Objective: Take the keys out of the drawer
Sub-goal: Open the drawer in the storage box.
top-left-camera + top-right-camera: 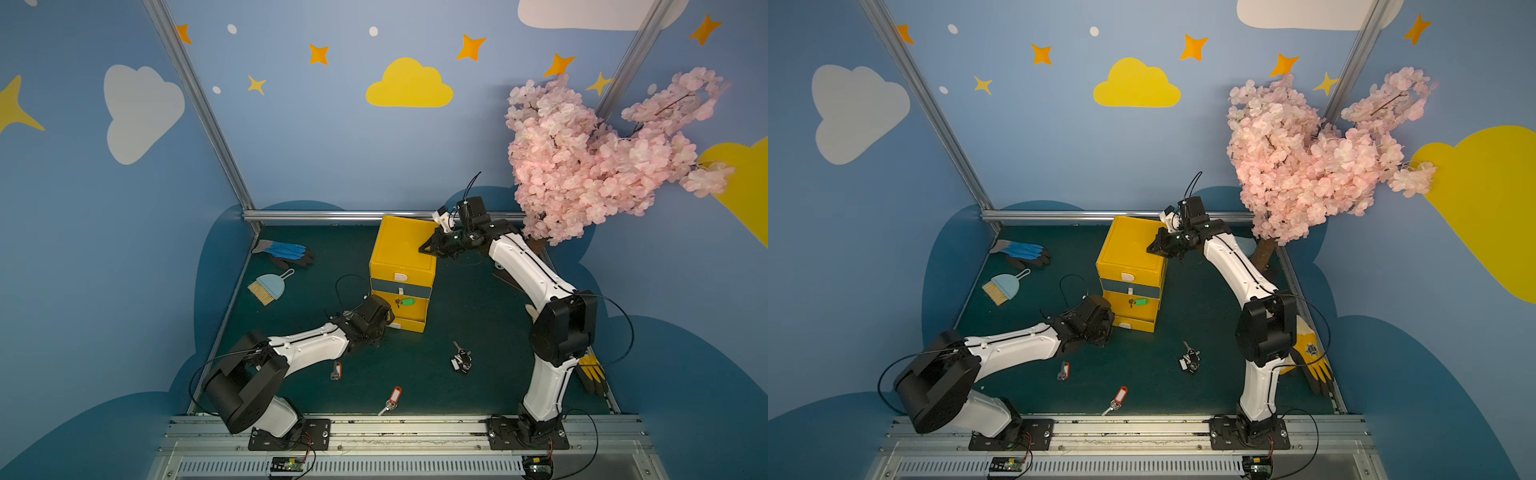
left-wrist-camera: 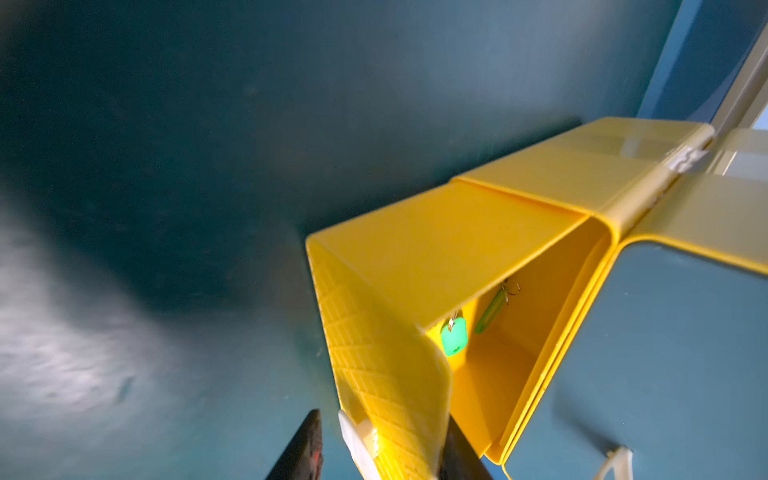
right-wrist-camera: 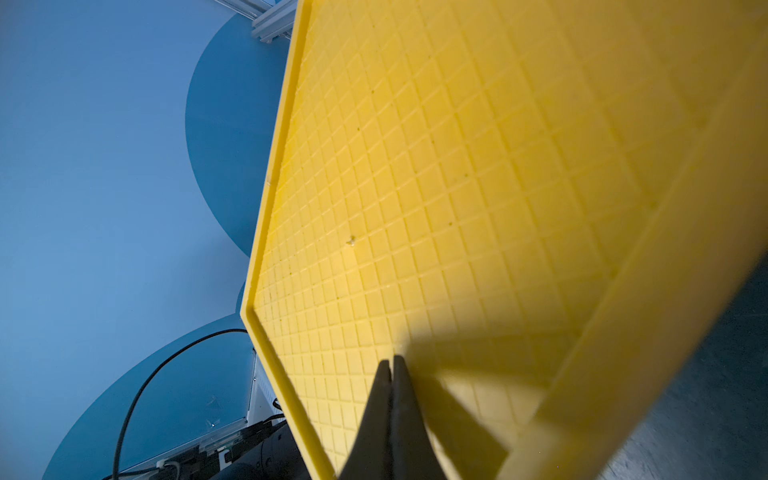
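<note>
Your closed, empty right tool [image 3: 392, 360] pins the box [image 1: 400, 245]; I cannot tell if your left tool [image 2: 382, 419] grips the drawer [image 2: 436, 241]. Yank it; the green key [image 1: 408, 301] may slide.

My right gripper [image 1: 426, 248], tips pinched together, rests on top of the yellow drawer cabinet [image 1: 399, 253], near its right edge. My left gripper [image 1: 387, 322] sits at the front left corner of the pulled-out bottom drawer [image 1: 415, 313]; my own wrist hides how its jaws stand. A green-tagged key [image 1: 405, 301] lies inside that drawer. On the green mat [image 1: 457, 299] in front lie a black-and-white key bunch [image 1: 461, 360], an orange-tagged key [image 1: 336, 370] just beside my left arm, and a second orange-tagged key [image 1: 392, 400] near the front rail. Far left lie a blue glove [image 1: 286, 251] and a dustpan with brush [image 1: 268, 286]. A yellow glove [image 1: 592, 370] shows behind my right arm, and a pink blossom tree [image 1: 590, 158] stands in the back right corner.
</note>
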Motion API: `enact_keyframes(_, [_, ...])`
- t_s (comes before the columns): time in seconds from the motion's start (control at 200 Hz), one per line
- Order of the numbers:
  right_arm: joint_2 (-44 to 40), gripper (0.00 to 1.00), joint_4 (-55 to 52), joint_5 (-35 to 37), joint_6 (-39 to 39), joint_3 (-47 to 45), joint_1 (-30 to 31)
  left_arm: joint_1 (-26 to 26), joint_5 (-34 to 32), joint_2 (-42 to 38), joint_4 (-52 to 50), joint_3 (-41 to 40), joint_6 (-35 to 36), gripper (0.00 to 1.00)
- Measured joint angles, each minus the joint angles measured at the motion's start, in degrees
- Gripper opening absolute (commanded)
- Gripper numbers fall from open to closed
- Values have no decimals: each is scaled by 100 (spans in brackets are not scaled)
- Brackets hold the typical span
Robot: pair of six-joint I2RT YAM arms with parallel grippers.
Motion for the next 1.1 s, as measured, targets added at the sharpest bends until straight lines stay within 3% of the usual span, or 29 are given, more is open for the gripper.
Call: enact_keyframes(1.101, [-52, 5, 90, 61, -2, -96, 44, -608, -90, -1176, -682, -809, -682, 45])
